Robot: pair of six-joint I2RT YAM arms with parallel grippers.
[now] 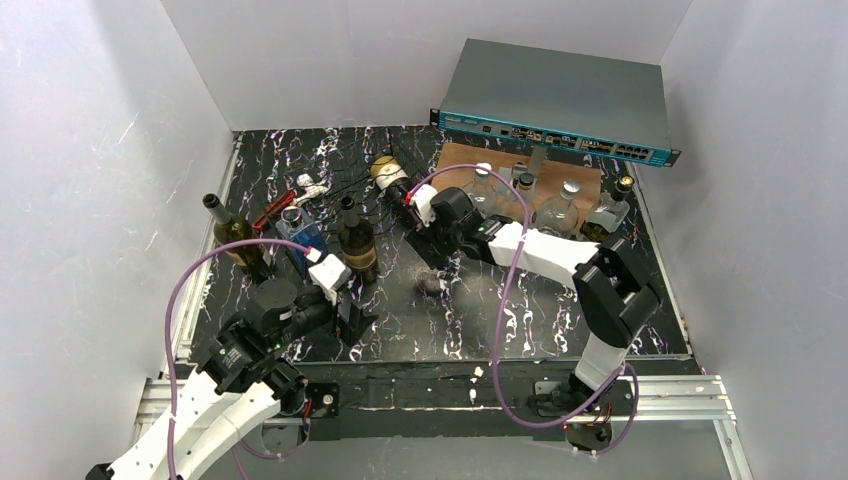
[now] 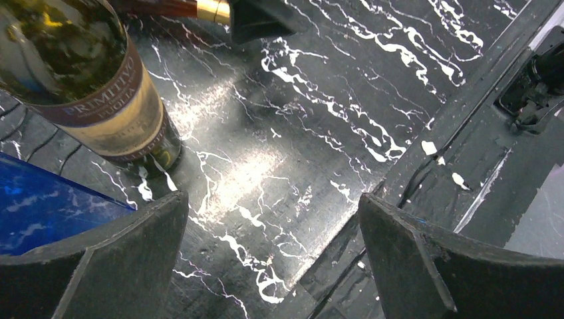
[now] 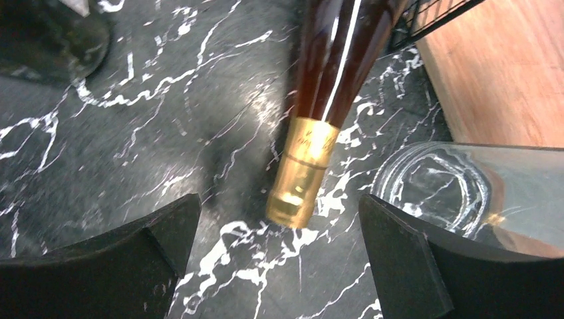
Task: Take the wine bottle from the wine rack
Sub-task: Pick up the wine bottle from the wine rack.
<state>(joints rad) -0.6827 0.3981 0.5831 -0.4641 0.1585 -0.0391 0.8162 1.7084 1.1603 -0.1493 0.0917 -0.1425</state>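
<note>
Right fingers (image 3: 120,266) stand wide apart, either side of the gold-foiled neck tip of the dark brown glass wine bottle (image 3: 339,60) — not touching it. Its body runs back toward the thin black wire rack (image 3: 435,16), seemingly cradled there. Slide up the neck before closing, then draw straight out — mind the clear glass jar (image 3: 439,186) beside. Left fingers (image 2: 100,266) hang apart, idle.

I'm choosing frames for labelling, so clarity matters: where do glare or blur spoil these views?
Left wrist: strong glare on the marble table, though the label of the standing bottle is readable. Right wrist: the gold-capped neck of the wine bottle looks slightly smeared, with a white streak down its brown glass. Top view: evenly lit and sharp.
</note>
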